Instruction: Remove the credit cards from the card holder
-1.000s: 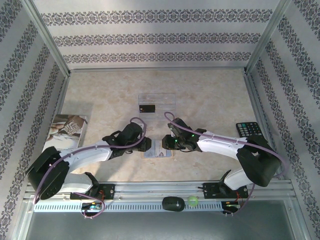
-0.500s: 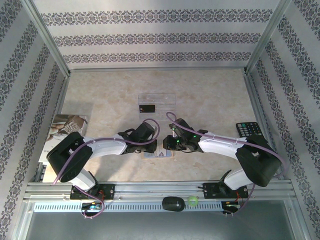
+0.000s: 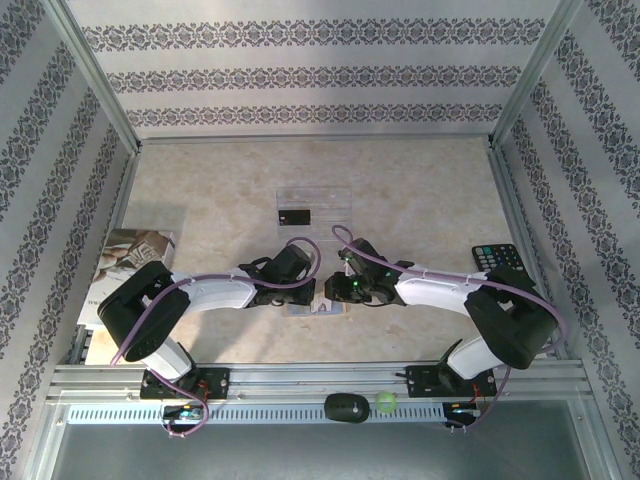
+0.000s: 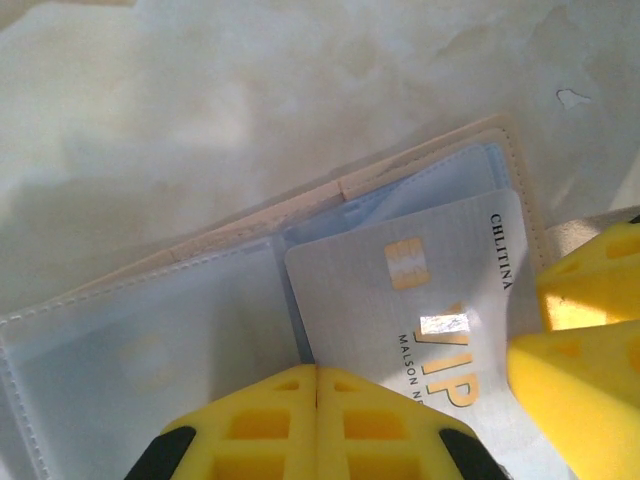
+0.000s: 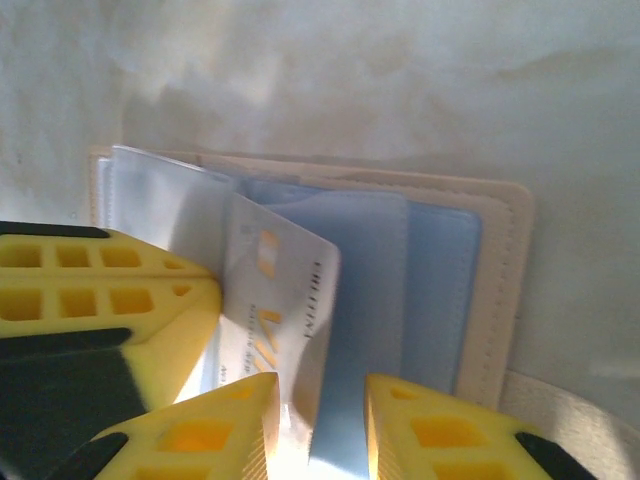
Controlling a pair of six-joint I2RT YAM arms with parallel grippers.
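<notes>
The card holder (image 3: 318,303) lies open and flat at the near middle of the surface (image 3: 420,190), right where the two arms meet. Its tan stitched border frames pale blue-grey clear sleeves (image 4: 180,330). A silver-grey credit card (image 4: 420,300), with a gold chip and gold "VIP" lettering, is partly out of the right-side sleeve and tilts up off the holder. The left hand (image 4: 317,375) has its yellow fingers pressed together with no gap. The card's left edge runs straight into the seam between them, so it appears to pinch the card by that edge. In the right wrist view the same fingers meet the raised card from the left. The right hand (image 5: 320,390) is partly open. Its two yellow fingers stand apart over the near edge of the holder, with the card's lower corner and the edge of a clear sleeve leaf in the gap between them, and they do not seem to clamp either. The black card (image 3: 293,215) lies apart from the holder, in the clear tray (image 3: 335,197) farther back on the surface. A printed booklet (image 3: 135,255) sits at the left edge and a black calculator (image 3: 497,260) at the right.
</notes>
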